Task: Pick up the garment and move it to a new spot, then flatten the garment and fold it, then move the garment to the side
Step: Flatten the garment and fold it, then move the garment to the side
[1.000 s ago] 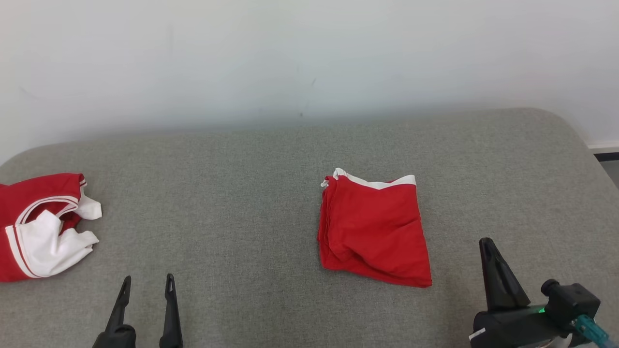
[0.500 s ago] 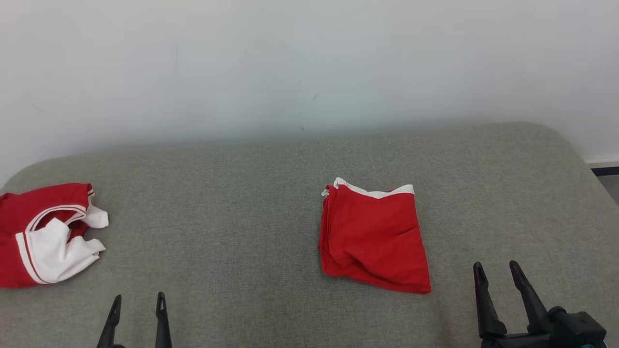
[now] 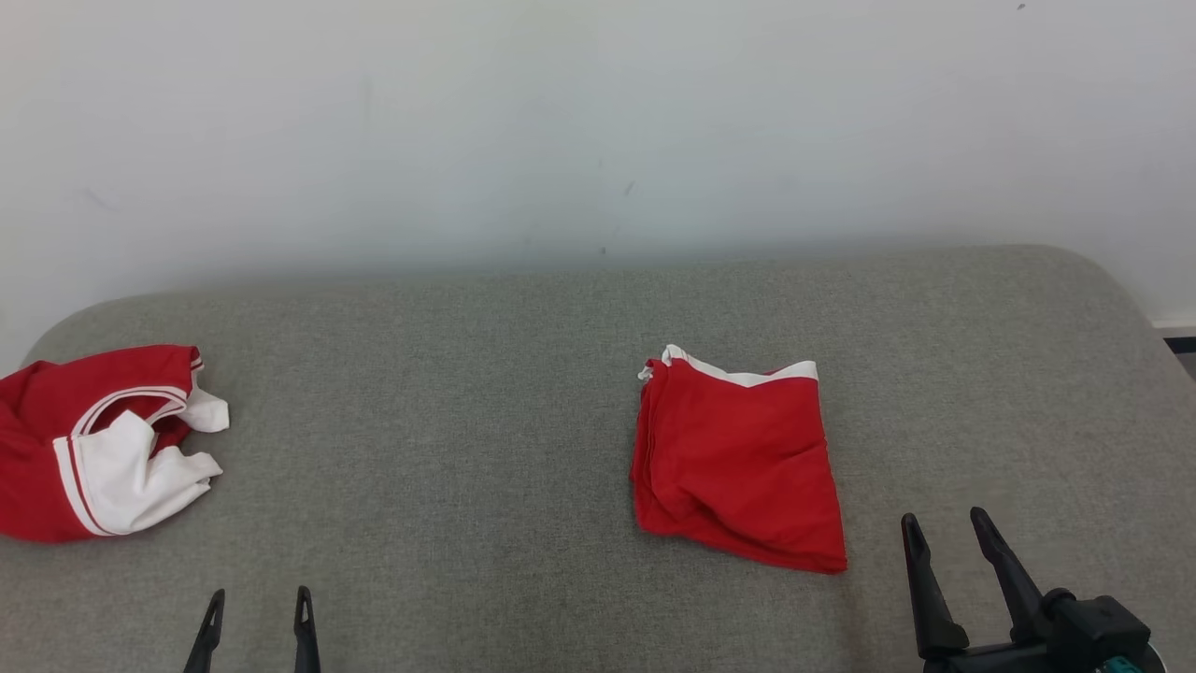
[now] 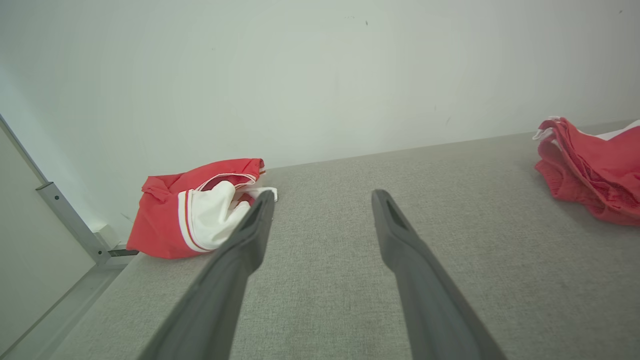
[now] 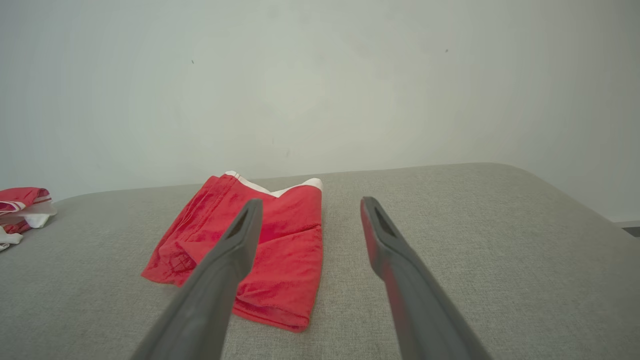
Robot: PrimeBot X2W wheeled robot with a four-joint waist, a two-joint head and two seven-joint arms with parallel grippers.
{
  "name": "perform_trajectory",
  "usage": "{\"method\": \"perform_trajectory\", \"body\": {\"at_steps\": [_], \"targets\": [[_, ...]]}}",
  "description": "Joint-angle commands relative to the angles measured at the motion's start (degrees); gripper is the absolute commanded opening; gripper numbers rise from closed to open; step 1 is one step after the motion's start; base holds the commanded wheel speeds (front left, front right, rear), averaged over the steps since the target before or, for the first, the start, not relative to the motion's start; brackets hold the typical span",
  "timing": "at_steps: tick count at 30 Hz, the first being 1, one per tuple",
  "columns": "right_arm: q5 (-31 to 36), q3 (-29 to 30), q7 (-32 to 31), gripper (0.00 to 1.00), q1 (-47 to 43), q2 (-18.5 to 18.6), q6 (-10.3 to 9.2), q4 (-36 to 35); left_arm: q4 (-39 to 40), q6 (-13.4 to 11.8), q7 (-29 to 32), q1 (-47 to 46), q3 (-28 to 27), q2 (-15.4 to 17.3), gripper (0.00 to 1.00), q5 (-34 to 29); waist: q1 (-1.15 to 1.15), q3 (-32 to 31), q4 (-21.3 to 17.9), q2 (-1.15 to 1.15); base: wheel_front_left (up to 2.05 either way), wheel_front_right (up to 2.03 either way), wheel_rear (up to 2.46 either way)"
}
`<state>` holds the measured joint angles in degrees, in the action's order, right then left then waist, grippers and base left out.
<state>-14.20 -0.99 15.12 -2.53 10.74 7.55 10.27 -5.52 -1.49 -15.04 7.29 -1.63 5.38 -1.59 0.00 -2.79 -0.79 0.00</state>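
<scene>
A grey fabric-covered bench [image 3: 448, 374] with rounded corners stands against a plain pale wall [image 3: 561, 121]. The folded red garment [image 3: 738, 467] lies flat on the bench, right of the middle and about halfway between the front and back edges. It is a rough square of several layers, with a white band along the side nearest the wall and stacked fold edges down its left side. In the right wrist view the same garment [image 5: 290, 240] lies just beyond and to the left of the fingers, and nothing touches it. The right gripper [image 3: 942, 519] hovers near the bench's front edge towards the front right corner, close to the garment's near right corner but apart from it. Its two dark fingers are spread wide and hold nothing, and the right wrist view [image 5: 311, 202] shows bare grey cloth between them. The left gripper [image 3: 260, 598] sits low at the front edge on the left half of the bench, also spread wide and empty — its wrist view [image 4: 324, 195] shows only bench fabric between the fingers. A crumpled red-and-white garment [image 3: 93, 449] lies bunched at the bench's left edge, well apart from the folded one, with white panels trimmed in thin red stripes turned up. It lies ahead and to the left of the left gripper, which does not touch it.
</scene>
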Motion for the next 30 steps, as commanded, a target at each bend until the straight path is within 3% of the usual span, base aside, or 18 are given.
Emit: {"method": "perform_trajectory", "body": {"at_steps": [1, 30], "targets": [[-0.43, -0.25, 0.02, 1.00, 0.44, 0.21, -0.15, 0.32, 0.14, 0.12, -0.20, 0.77, 0.09, 0.42, 1.00, 0.06, 0.00, 0.08, 0.14, 0.00, 0.00, 0.00, 0.00], [-1.68, -1.59, 0.02, 1.00, 1.21, 0.00, -0.15, 3.20, 1.06, 1.00, -0.20, 0.53, -0.48, 0.03, 1.00, 4.55, 0.00, 0.43, 0.23, 0.00, 0.00, 0.00, 0.00]]}}
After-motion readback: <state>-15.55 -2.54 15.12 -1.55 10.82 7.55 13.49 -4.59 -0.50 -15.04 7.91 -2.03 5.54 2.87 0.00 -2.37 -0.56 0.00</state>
